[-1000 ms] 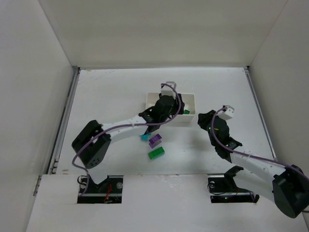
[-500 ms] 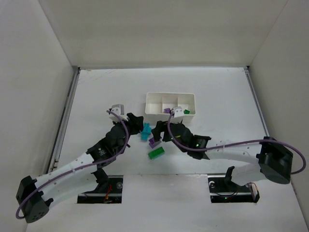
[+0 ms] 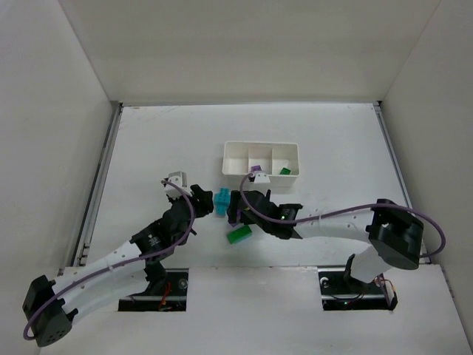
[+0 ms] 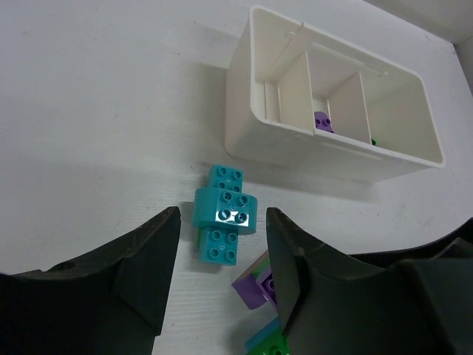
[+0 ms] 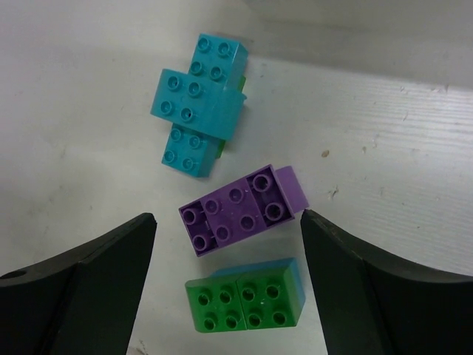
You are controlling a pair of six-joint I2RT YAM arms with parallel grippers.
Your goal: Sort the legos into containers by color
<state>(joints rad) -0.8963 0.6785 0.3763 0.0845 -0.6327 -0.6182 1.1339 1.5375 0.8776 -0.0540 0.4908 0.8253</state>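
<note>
Three legos lie on the table in front of the white tray (image 3: 229, 167). A cyan cluster (image 3: 221, 201) (image 4: 224, 211) (image 5: 198, 103) is nearest the tray. Below it are a purple brick (image 5: 236, 211) (image 4: 259, 285) and a green brick (image 3: 239, 234) (image 5: 244, 299) with a blue layer under it. My left gripper (image 3: 207, 201) (image 4: 222, 222) is open, with its tips high over the table, left of the cyan cluster and pointing toward it. My right gripper (image 3: 238, 208) (image 5: 228, 218) is open and straddles the purple brick without touching it. In the tray's containers, a purple piece (image 3: 256, 169) lies in the middle one and a green piece (image 3: 284, 171) in the right one.
The two grippers face each other a few centimetres apart over the table. The tray's near wall (image 4: 310, 151) stands just beyond the cyan cluster. White side walls (image 3: 81, 148) enclose the table.
The left arm pulled back from over the tray to the left of the cyan cluster. The right arm swung in from the right and now stands open over the purple brick.
</note>
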